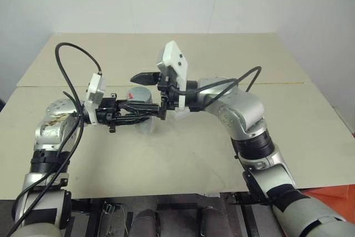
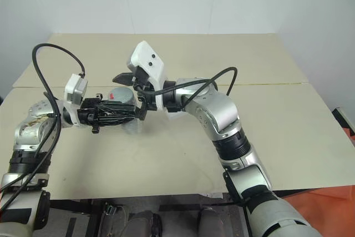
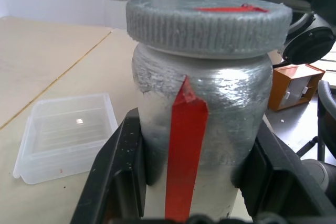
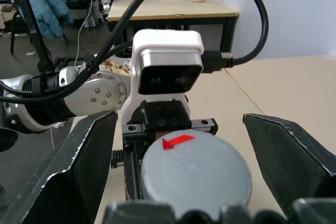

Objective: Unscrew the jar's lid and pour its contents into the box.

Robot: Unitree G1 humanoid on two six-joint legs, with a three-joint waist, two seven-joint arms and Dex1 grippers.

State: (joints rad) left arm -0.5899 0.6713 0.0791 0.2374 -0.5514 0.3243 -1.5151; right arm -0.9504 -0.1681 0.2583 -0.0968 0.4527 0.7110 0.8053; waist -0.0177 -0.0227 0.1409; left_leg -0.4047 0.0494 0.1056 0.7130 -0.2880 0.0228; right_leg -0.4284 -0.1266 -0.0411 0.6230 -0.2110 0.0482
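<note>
Jar [image 3: 202, 129] is being held upright by left gripper [image 1: 145, 112], fingers clamped. Lid [image 4: 195, 176] still on; right gripper [image 4: 186, 169] fingers spread wide around it. Unscrewing, pouring into box [image 3: 65, 135] pending.

jar [image 3: 202, 129]: its base is running off the left wrist view's edge, sides hiding behind the gripping fingers [image 3: 118, 177]
box [image 1: 145, 126]: in plain sight left of the jar in the left wrist view
contents: hiding inside the jar

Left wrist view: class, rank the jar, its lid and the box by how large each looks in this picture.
1. Jar, nearest the camera, which inflates it.
2. Lid.
3. Box, lying farther off, so its true size stays unsure.
</note>
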